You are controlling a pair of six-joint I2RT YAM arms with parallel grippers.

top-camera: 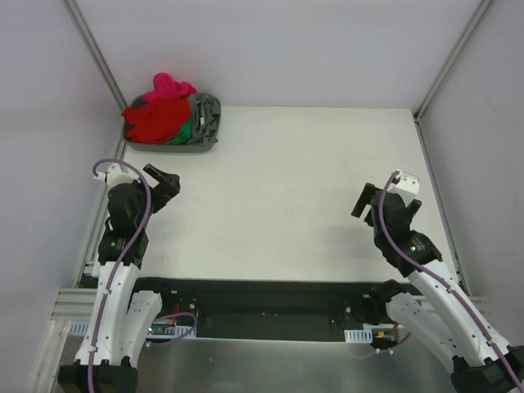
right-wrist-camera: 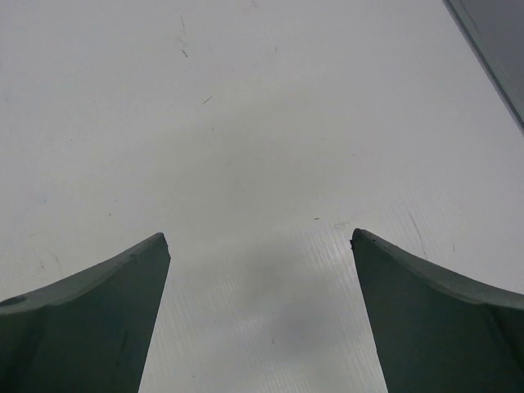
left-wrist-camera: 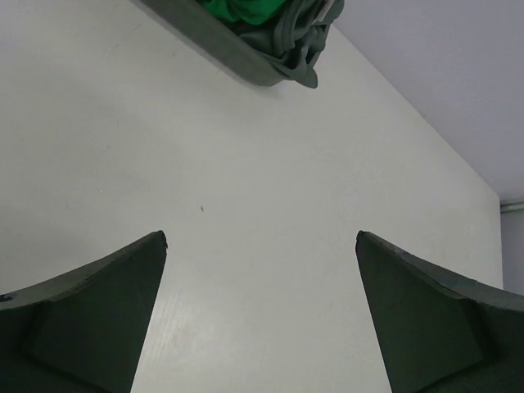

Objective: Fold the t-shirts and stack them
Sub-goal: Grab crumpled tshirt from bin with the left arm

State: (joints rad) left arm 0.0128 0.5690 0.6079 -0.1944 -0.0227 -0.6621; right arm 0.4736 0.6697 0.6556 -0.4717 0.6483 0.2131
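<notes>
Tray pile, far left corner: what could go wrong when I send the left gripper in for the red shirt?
1. The red t-shirt lies bunched against the magenta t-shirt, green t-shirt and grey t-shirt, so a pull may drag several out.
2. The grey one drapes over the tray rim, so it could slide onto the table.

Both arms bent and well apart, left claw (top-camera: 164, 182) spread wide, right claw (top-camera: 363, 201) spread wide
</notes>
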